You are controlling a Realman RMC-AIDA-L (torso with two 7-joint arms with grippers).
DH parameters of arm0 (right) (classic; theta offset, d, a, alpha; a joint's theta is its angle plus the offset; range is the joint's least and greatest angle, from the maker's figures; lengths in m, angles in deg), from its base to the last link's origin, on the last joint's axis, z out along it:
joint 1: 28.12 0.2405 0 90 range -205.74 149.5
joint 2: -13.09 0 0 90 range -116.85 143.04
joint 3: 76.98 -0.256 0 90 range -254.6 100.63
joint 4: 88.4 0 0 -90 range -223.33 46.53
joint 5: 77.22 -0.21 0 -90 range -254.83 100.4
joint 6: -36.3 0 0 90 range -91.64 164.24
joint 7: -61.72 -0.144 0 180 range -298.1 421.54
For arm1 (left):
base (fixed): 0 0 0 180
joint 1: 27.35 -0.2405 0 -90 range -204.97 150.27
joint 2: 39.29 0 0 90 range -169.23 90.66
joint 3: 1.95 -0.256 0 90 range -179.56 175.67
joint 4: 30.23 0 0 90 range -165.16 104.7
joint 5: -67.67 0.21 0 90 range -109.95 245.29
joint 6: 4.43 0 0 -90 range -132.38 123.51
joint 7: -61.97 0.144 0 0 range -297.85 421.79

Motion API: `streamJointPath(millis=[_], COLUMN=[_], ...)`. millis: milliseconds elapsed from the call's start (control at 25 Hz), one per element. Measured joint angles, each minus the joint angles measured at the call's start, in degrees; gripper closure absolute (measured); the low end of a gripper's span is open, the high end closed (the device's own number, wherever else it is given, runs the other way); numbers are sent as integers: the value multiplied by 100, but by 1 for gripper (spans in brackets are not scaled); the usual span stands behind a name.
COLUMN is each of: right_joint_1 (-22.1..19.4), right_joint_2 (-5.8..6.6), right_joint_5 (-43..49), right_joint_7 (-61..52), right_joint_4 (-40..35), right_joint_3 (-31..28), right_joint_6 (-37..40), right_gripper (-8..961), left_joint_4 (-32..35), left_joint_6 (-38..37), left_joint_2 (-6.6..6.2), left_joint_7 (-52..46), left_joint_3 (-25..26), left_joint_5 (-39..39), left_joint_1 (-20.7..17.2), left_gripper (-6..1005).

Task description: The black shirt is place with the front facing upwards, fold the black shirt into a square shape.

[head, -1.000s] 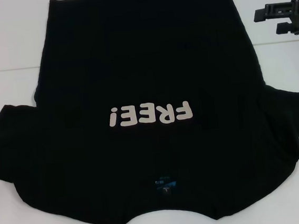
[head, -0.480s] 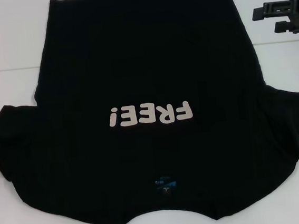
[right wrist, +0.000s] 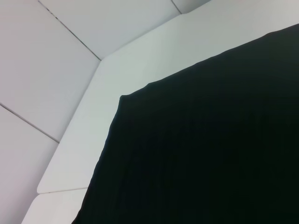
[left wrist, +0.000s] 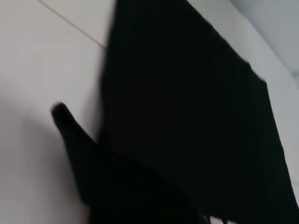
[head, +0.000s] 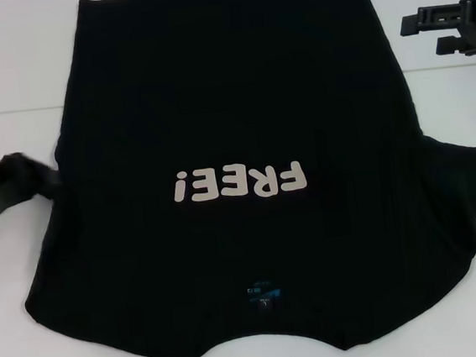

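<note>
The black shirt (head: 231, 103) lies flat on the white table, front up. Its white "FREE!" print (head: 238, 181) reads upside down, and the blue neck label (head: 262, 293) is near the front edge. At the shirt's left side, my left gripper (head: 19, 178) is shut on the left sleeve, which is lifted off the table and drawn in toward the body. The left wrist view shows the raised sleeve fabric (left wrist: 79, 154) beside the shirt body (left wrist: 187, 116). My right gripper (head: 422, 32) hangs open at the far right, clear of the cloth. The right sleeve (head: 459, 199) lies spread out.
The white table (head: 9, 82) shows on both sides of the shirt, and a seam line crosses it on the left. In the right wrist view, the shirt's hem corner (right wrist: 122, 98) lies near the table's far edge (right wrist: 100, 60).
My left gripper came in from the left edge, took hold of the left sleeve and raised it, so the sleeve no longer lies spread on the table. The right gripper barely moved.
</note>
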Motion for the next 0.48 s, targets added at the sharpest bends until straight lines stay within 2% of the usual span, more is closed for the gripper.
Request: streamJointPath(millis=[280, 480], right_joint_1=[-20, -27], right_joint_2=[0, 0], right_joint_5=[13, 20], right_joint_7=[0, 0], right_joint_4=[6, 6], right_joint_3=[2, 5], right_joint_6=[-31, -48], right_gripper=[73, 77], left_joint_4=[57, 95], left_joint_6=[-2, -112], left_joint_2=[199, 228], left_joint_7=[123, 474], left_joint_3=[-1164, -2101], left_joint_5=[2, 2], left_joint_1=[287, 455], left_gripper=[988, 966])
